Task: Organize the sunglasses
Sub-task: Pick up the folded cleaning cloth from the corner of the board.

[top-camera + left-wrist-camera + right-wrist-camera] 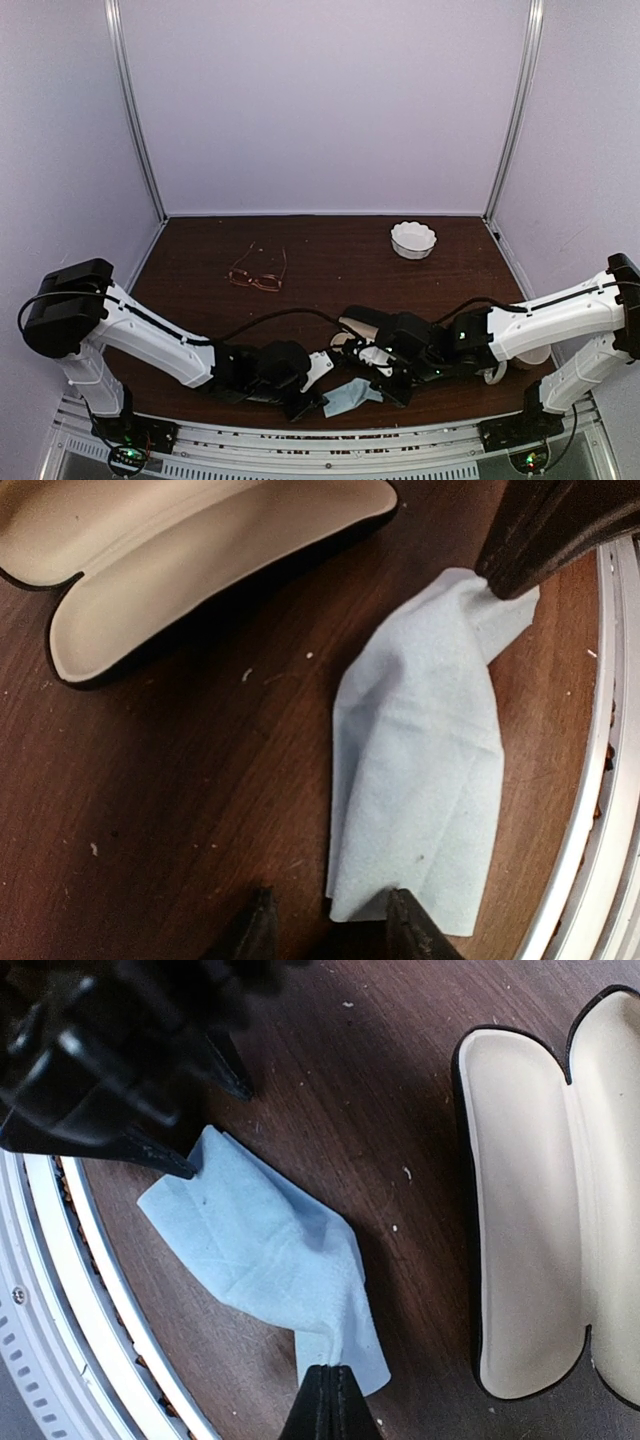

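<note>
- Blue cloth point(260, 1250) lies closest: right hand point(330, 1400) pinches one corner, left hand point(335, 930) gapes open at the other end.
- Copper sunglasses point(258, 272) sit far back on the desk point(350, 255), lying side to side, legs toward the back wall.
- Open case point(530, 1210) shows nothing inside, so tidying looks barely begun.

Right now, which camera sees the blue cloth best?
Left wrist: the blue cloth is biggest there, folds clear. Right wrist shows it smaller, a corner pinched by the right hand. Top external shows only a small, part-hidden scrap.
</note>
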{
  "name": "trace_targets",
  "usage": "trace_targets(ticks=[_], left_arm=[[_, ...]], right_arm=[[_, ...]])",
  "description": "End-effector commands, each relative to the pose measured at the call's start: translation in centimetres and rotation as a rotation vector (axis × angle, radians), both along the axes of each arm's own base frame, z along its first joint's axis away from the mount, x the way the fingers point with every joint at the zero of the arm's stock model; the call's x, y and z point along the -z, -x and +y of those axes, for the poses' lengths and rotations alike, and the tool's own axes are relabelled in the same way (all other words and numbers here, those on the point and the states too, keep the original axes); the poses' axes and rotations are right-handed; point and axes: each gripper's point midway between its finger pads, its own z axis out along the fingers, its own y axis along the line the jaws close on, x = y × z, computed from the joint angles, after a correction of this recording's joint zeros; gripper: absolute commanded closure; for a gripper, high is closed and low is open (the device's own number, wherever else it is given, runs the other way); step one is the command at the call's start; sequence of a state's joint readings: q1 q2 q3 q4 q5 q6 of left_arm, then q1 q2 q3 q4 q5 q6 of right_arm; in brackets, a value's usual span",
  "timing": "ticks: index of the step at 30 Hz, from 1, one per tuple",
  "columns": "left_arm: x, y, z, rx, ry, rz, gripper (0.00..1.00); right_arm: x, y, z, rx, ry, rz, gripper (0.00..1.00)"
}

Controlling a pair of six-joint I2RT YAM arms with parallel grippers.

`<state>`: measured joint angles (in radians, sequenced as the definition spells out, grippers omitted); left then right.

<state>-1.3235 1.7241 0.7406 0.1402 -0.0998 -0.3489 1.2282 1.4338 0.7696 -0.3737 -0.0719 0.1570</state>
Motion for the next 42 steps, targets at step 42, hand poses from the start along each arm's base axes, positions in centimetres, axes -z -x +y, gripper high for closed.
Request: trace_targets(ticks=[42], left_arm=[[-7.1,-1.5,0.9,-0.042,0.070,-0.088,1.00]], right_arm=[[-4.2,-0.6,0.4,0.015,-0.054,-0.042,1.00]])
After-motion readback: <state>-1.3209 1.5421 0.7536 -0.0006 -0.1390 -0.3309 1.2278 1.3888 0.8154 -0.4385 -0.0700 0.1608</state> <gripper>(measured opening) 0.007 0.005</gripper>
